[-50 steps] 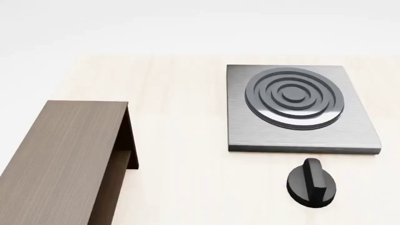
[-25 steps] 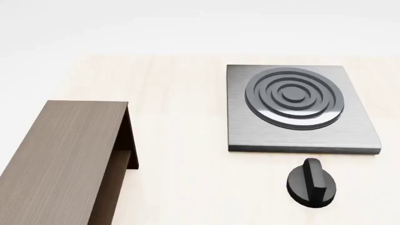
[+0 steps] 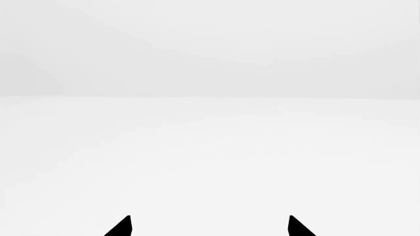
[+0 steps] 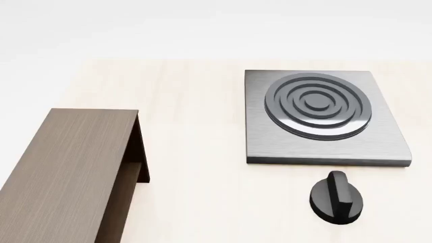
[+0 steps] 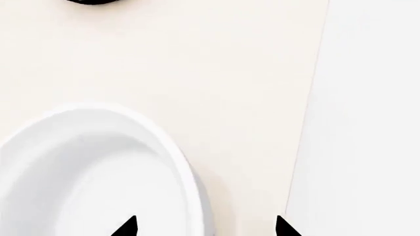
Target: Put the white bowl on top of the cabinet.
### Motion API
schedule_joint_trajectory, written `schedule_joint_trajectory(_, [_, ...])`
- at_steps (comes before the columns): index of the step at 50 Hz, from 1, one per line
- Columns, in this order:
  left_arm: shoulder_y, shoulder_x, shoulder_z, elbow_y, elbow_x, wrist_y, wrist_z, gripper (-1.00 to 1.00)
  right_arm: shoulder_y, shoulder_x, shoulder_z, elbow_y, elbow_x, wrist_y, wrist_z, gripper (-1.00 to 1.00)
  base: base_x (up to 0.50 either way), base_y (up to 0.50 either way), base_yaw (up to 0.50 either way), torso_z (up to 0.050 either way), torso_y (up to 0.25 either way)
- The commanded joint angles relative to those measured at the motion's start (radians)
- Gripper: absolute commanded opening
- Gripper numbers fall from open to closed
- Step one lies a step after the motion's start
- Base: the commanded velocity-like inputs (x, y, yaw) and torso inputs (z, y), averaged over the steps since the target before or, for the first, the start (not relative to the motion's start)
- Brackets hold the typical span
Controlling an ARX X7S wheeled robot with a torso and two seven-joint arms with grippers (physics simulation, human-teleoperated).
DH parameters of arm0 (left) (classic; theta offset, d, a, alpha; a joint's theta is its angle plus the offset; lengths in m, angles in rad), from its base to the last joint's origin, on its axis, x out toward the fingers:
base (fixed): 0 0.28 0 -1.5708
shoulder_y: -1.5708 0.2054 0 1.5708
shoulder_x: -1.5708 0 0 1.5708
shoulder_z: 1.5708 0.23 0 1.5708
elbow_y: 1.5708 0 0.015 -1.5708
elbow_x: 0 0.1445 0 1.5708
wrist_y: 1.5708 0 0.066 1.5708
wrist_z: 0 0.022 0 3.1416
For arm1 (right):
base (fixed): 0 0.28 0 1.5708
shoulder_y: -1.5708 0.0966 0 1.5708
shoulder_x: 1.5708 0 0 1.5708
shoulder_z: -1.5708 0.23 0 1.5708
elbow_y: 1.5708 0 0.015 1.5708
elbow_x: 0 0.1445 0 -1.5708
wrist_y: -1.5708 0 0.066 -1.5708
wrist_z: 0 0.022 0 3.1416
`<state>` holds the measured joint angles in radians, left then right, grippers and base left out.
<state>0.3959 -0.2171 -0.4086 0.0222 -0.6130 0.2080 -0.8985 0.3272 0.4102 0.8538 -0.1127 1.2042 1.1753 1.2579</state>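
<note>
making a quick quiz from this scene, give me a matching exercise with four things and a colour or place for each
Things:
1. deep glossy white ceramic bowl
2. dark brown wood-grain cabinet
3. grey square stove plate with rings
4. black round knob

Descriptions:
A. at the head view's left, flat top bare
B. in front of the stove plate
C. seen only in the right wrist view
D. far right of the tabletop

Pairs: 1-C, 2-A, 3-D, 4-B
</note>
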Motion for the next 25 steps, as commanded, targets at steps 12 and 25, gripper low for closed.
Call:
schedule_joint_trajectory(12, [-0.003, 0.017, -0.014, -0.012, 0.014, 0.013, 0.028, 1.00, -0.066, -0.051, 0.016, 0.079, -0.059, -0.066, -0.115, 1.00, 0.00, 0.00, 0.00, 0.000, 0.000])
schedule_joint_trajectory(25, [0.001, 0.017, -0.013, -0.008, 0.016, 0.016, 0.022, 1.00, -0.066, -0.045, -0.021, 0.105, -0.061, -0.054, -0.151, -1.00, 0.00, 0.00, 0.00, 0.000, 0.000])
